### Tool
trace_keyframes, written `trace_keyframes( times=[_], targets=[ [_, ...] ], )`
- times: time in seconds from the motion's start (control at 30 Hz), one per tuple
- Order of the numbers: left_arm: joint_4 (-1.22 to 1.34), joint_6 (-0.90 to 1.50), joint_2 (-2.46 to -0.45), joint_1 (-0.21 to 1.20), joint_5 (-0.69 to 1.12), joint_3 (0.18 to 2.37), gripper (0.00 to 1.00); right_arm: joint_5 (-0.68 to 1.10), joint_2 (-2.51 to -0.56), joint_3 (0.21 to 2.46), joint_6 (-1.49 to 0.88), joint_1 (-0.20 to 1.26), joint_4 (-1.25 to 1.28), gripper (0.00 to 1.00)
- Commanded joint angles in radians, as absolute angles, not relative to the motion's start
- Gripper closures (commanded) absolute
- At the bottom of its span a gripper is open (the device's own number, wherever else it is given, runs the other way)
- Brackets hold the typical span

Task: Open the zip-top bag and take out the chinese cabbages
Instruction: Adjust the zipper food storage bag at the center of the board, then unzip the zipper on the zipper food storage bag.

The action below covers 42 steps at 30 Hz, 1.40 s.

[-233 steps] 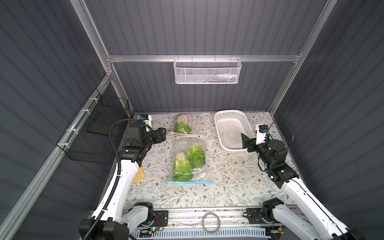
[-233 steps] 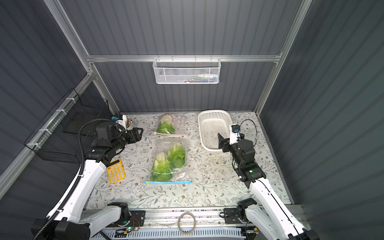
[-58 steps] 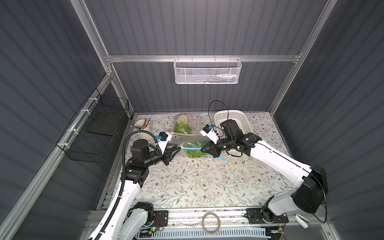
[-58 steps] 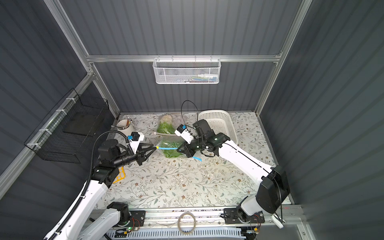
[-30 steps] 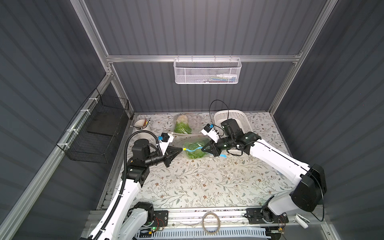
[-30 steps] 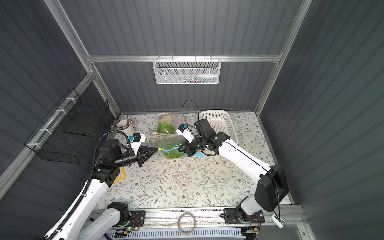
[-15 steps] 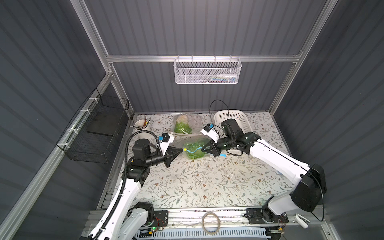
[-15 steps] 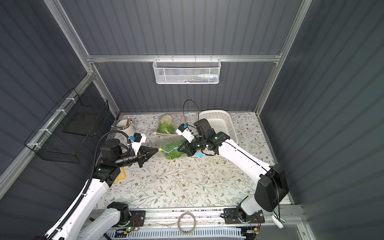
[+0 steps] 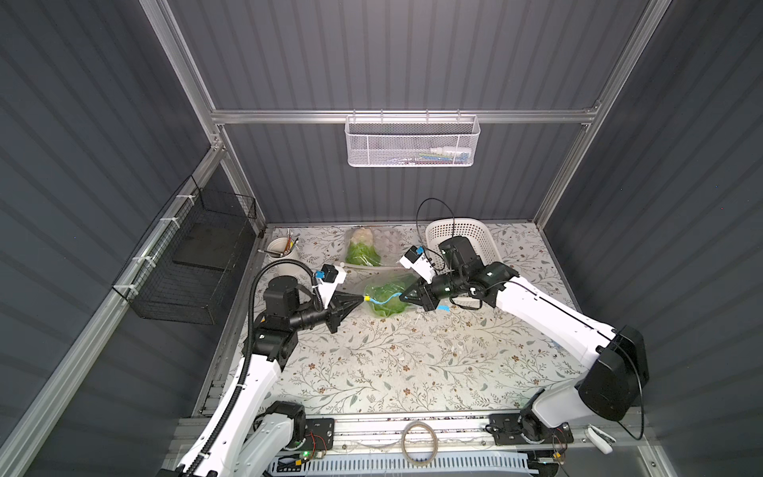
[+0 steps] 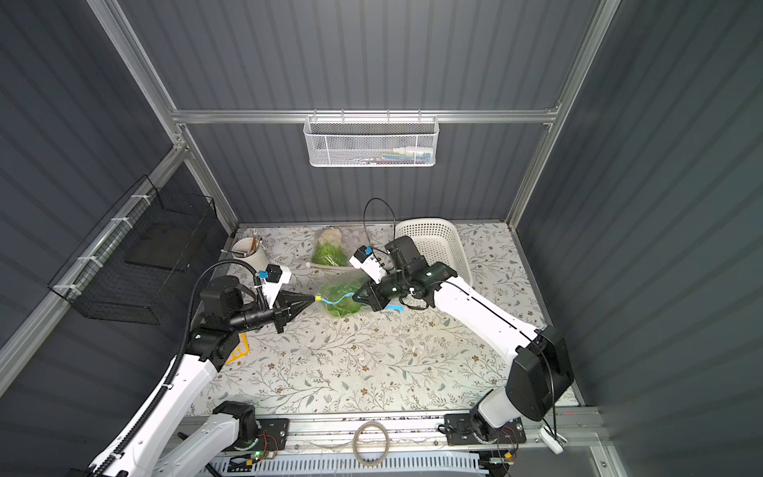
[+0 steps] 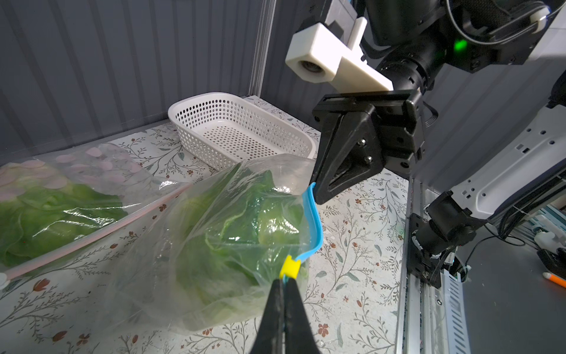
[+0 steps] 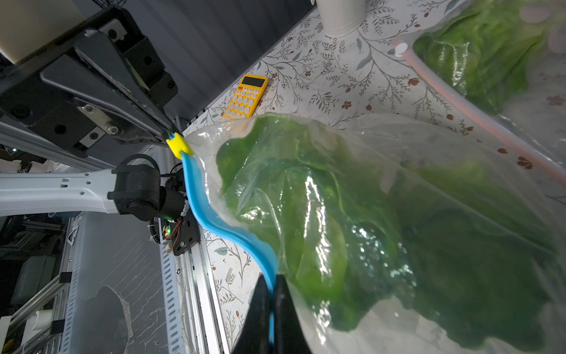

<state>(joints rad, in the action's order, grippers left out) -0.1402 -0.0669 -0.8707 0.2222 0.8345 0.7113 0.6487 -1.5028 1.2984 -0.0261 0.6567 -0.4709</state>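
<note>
Left gripper (image 9: 361,298): closing tight on the blue zip strip (image 11: 318,226), just behind the yellow slider (image 11: 290,267), at the bag's 9 o'clock.
Right gripper (image 9: 404,294): pinching the same strip at the bag's 3 o'clock.
Zip-top bag (image 9: 386,295): hanging stretched between both grippers, just past the table's centre toward 12 o'clock.
Chinese cabbages (image 11: 239,233): lying inside that bag.
White basket (image 9: 491,243): sitting at the bag's 2 o'clock.

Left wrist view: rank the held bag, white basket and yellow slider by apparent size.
1. held bag, looks largest, but it is nearest the camera, so its lead is unsure
2. white basket
3. yellow slider, clearly smallest
</note>
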Motion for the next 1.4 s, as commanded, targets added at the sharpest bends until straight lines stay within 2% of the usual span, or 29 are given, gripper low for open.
trace_keyframes(
  times=[0.0,0.07,0.13,0.2,0.27,0.33,0.4,0.53,0.73,0.97,1.37],
  targets=[
    [-0.140,-0.053,-0.861,0.230,0.840,0.712,1.00,0.661,-1.506,1.327,-0.033,0.651,-0.439,0.66],
    [-0.130,-0.048,-0.856,0.230,0.838,0.708,1.00,0.643,-1.496,1.338,-0.034,0.645,-0.442,0.54],
    [-0.126,-0.042,-0.856,0.230,0.833,0.707,1.00,0.628,-1.481,1.348,-0.027,0.636,-0.435,0.35],
    [-0.124,-0.037,-0.858,0.230,0.825,0.708,1.00,0.613,-1.463,1.351,-0.021,0.634,-0.422,0.23],
    [-0.121,-0.028,-0.857,0.230,0.821,0.707,1.00,0.615,-1.451,1.351,-0.022,0.632,-0.398,0.18],
    [-0.119,-0.023,-0.857,0.230,0.821,0.707,1.00,0.642,-1.448,1.346,-0.040,0.633,-0.355,0.18],
    [-0.117,-0.019,-0.860,0.230,0.823,0.708,1.00,0.696,-1.448,1.335,-0.059,0.634,-0.311,0.22],
    [-0.116,-0.015,-0.859,0.230,0.824,0.710,1.00,0.757,-1.459,1.324,-0.073,0.663,-0.242,0.44],
    [-0.117,-0.009,-0.856,0.230,0.825,0.710,1.00,0.754,-1.505,1.361,-0.031,0.723,-0.248,0.58],
    [-0.113,-0.003,-0.856,0.231,0.840,0.709,1.00,0.671,-1.565,1.409,0.011,0.787,-0.278,0.63],
    [-0.109,0.001,-0.850,0.232,0.842,0.708,1.00,0.672,-1.621,1.439,0.009,0.808,-0.273,0.71]
  ],
)
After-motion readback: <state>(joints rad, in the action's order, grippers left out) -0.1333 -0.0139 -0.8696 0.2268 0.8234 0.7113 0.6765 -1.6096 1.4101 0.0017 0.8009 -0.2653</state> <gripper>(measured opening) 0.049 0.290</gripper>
